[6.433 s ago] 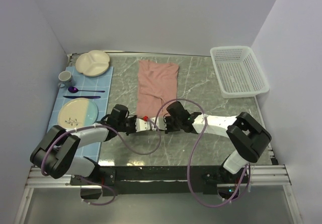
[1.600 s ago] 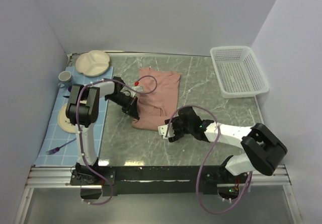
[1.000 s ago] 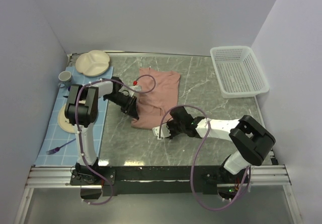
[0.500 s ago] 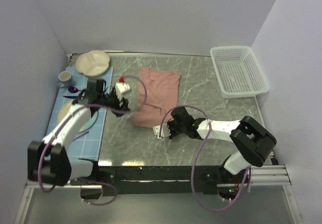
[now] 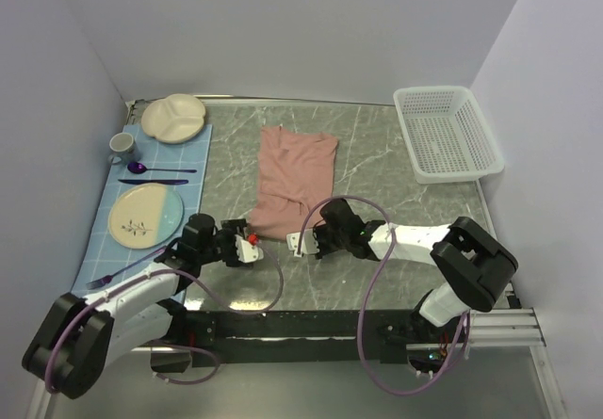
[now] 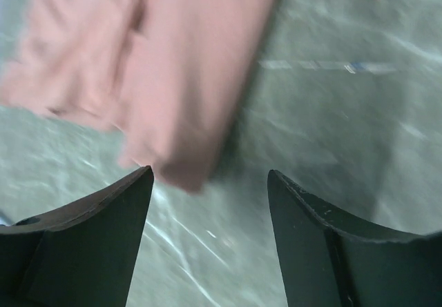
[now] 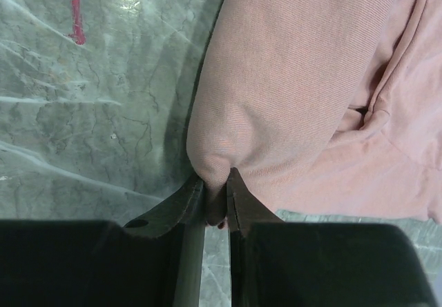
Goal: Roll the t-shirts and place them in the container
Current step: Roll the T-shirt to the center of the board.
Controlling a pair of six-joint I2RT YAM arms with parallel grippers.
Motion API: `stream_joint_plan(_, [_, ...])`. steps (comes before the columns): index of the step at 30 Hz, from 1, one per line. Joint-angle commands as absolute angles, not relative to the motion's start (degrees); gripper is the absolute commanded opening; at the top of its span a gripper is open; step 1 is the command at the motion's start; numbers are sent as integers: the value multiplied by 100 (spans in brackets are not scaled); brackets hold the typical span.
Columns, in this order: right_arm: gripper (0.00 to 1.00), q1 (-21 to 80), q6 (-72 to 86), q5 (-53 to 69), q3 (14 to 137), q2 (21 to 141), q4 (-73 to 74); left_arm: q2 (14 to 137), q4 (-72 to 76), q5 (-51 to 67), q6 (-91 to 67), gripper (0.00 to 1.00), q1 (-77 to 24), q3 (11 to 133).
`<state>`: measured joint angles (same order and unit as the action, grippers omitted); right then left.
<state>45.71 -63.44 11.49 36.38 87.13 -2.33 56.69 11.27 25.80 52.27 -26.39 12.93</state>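
Note:
The dusty-pink t-shirt (image 5: 294, 176) lies folded into a narrow strip in the middle of the marble table. My right gripper (image 5: 296, 237) is at its near edge, shut on a bunched fold of the t-shirt (image 7: 304, 79); the cloth is pinched between the fingertips (image 7: 215, 183). My left gripper (image 5: 252, 243) hovers low over the table just left of the shirt's near left corner. In the left wrist view the left gripper (image 6: 210, 183) is open with only marble between the fingers, and the blurred t-shirt (image 6: 186, 79) lies just beyond them.
A white basket (image 5: 448, 132) stands at the back right. On the left a blue placemat (image 5: 193, 160) carries a patterned plate (image 5: 146, 217), a divided dish (image 5: 174, 118), a cup (image 5: 121, 144) and a purple spoon (image 5: 141, 168). A purple fork (image 5: 102, 276) lies near the front left.
My left arm let go of the shirt's left side, swung back to the near edge and opened. My right gripper closed on the shirt's near fold and has stayed there.

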Motion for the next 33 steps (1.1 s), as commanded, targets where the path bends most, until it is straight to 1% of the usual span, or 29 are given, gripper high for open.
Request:
stream_joint_plan(1, [13,4500,-6170,1116,3665,8710,149,5967,2794,2004,5519,72,-3032,1204])
stream_joint_plan(4, [14,4509,-6126,1116,3709,8745,184,6143,2874,2101,5677,72,-3155,1195])
stream_joint_plan(8, [14,4509,-6091,1125,3753,8763,202,6433,2524,2206,5801,66,-3261,1353])
stream_joint_plan(14, [14,4509,-5977,1125,3832,8798,255,6828,2399,2268,6020,63,-3278,1389])
stream_joint_plan(18, [14,4491,-5985,1134,3806,8763,255,7329,2996,1943,6187,61,-3348,1353])
stream_joint_plan(19, [14,4500,-5977,1151,3806,8754,255,7609,3058,1786,6344,60,-3357,1397])
stream_joint_plan(22, [14,4491,-5976,1195,3832,8745,299,8172,3252,1591,6547,51,-3384,1529])
stream_joint_plan(23, [14,4483,-5977,1204,3858,8745,334,8287,3052,1513,6557,37,-3384,1642])
stream_joint_plan(24, [13,4465,-5959,1222,3867,8745,360,8410,2858,1503,6565,32,-3384,1913])
stream_joint_plan(25, [13,4447,-5924,1291,3902,8754,413,8420,2665,1503,6426,29,-3384,2055])
stream_joint_plan(26, [13,4439,-5872,1335,4015,8745,561,8403,1950,1642,6347,24,-3384,2222])
stream_joint_plan(27, [13,4386,-5723,1379,4077,8728,632,8315,1464,1757,6302,22,-3366,2667])
stream_joint_plan(29, [13,4325,-5521,1554,4288,8728,851,8183,358,2003,6030,17,-3305,3022])
stream_joint_plan(30, [11,4281,-5302,1643,4367,8728,957,8052,-197,2430,6029,16,-3261,3398])
stream_joint_plan(32, [9,4114,-5099,1914,4613,8736,1237,7937,-789,2706,5986,14,-3217,3681])
stream_joint_plan(33, [7,4061,-4924,2003,4666,8710,1318,7884,-1383,2959,5942,13,-3182,3970])
